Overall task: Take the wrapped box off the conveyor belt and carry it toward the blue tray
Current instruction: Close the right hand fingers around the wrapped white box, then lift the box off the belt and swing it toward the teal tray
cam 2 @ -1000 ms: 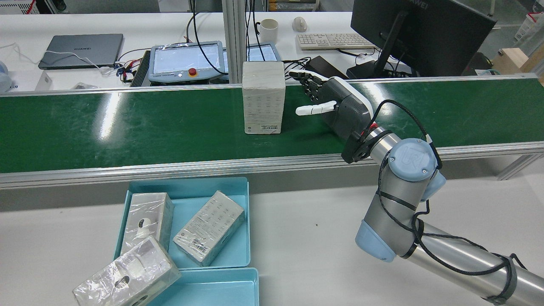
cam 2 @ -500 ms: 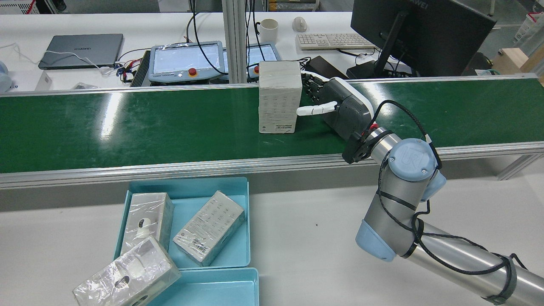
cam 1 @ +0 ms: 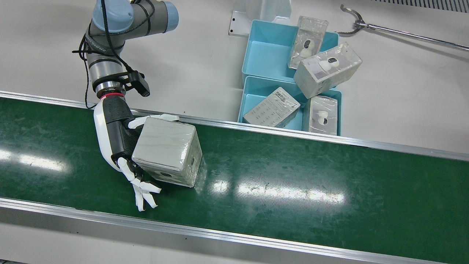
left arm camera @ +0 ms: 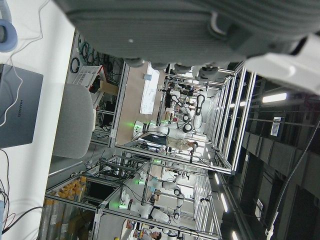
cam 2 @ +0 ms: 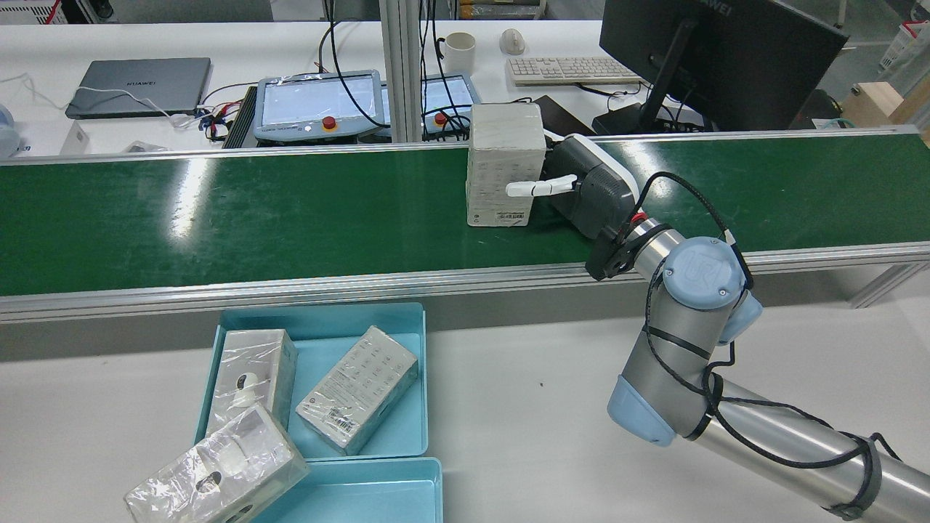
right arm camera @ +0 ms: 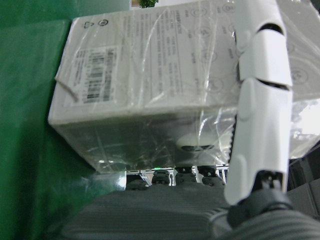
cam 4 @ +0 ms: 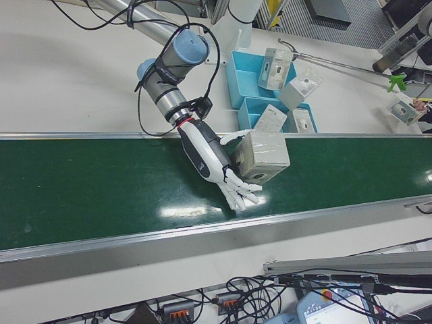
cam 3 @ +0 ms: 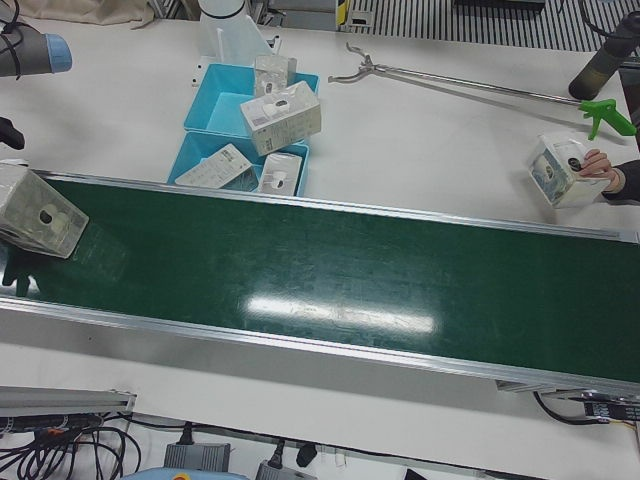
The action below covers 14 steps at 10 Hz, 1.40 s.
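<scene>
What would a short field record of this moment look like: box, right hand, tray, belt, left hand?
box: wrapped box standing on the conveyor belt, against the right hand's palm
right hand: right hand open, one finger across the box's near face, other fingers spread beyond its far side
tray: blue tray beside the belt, holding other wrapped boxes
lift: not yet done
left hand: only its own camera shows it; open and idle

Wrapped box [cam 1: 167, 150] on green conveyor belt [cam 1: 293, 190], right hand [cam 1: 119, 143] against it, fingers spread
</scene>
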{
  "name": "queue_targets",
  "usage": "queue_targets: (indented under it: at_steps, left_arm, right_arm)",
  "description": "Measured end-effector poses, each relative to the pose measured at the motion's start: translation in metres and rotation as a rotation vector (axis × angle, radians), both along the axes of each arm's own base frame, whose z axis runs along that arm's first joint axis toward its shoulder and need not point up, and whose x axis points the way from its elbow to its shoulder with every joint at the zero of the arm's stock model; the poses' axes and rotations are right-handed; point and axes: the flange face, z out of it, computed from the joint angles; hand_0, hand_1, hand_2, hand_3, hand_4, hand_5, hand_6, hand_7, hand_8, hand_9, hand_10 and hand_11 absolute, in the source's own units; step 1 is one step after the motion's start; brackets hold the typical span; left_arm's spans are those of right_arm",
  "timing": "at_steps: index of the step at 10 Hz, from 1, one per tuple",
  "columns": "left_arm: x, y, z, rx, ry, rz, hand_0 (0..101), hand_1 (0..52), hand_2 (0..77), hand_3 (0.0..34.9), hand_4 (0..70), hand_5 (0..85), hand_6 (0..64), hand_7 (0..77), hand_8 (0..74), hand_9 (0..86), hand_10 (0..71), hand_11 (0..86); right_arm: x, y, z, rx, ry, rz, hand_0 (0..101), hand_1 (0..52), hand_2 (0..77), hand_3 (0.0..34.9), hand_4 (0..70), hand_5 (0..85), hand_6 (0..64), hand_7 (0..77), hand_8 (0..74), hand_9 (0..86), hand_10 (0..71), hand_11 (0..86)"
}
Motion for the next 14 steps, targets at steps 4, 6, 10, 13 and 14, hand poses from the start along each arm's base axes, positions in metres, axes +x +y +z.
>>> queue_targets:
  at_steps: [4,6,10,13,14]
  left_arm:
    - [0.000,0.000,0.000,0.000,0.000,0.000,0,0.0,1.1,0.0,0.0,1.1,0.5,0.5,0.5,0.0,0.5,0.5]
    - [0.000,0.000,0.000,0.000,0.000,0.000,0,0.0,1.1,0.0,0.0,1.1,0.5,0.5,0.5,0.0,0.5,0.5]
    - [0.000,0.000,0.000,0.000,0.000,0.000,0,0.0,0.5,0.0,0.0,1.1,0.5,0.5,0.5,0.0,0.0,0.5]
    - [0.000,0.000,0.000,0.000,0.000,0.000,0,0.0,1.1,0.0,0.0,1.1,0.5,0.5,0.5,0.0,0.0,0.5]
    - [0.000,0.000,0.000,0.000,0.000,0.000,0,0.0,1.1,0.0,0.0,1.1,0.5,0.5,0.5,0.0,0.0,0.5]
  right_arm:
    - [0.000,-0.002,-0.004,0.004,-0.002,0.001,48,21.3,22.9,0.0,12.5,34.9,7.1,10.4,3.3,7.6,0.0,0.5]
    - [0.007,-0.006,-0.011,0.006,-0.001,0.011,53,16.9,28.9,0.0,14.2,50.7,25.6,28.9,26.2,28.9,13.1,1.1]
    - [-0.003,0.001,-0.104,0.063,-0.037,-0.040,58,14.7,30.0,0.5,28.4,68.2,40.4,41.5,46.4,43.6,42.5,34.9]
    - [-0.052,0.033,-0.162,0.106,-0.077,-0.138,58,14.7,30.0,0.4,30.0,68.7,41.5,42.0,48.0,43.6,43.6,35.5]
    - [-0.072,0.046,-0.178,0.119,-0.094,-0.171,58,14.7,30.0,0.4,30.0,68.7,41.5,42.0,48.0,43.6,43.6,35.5]
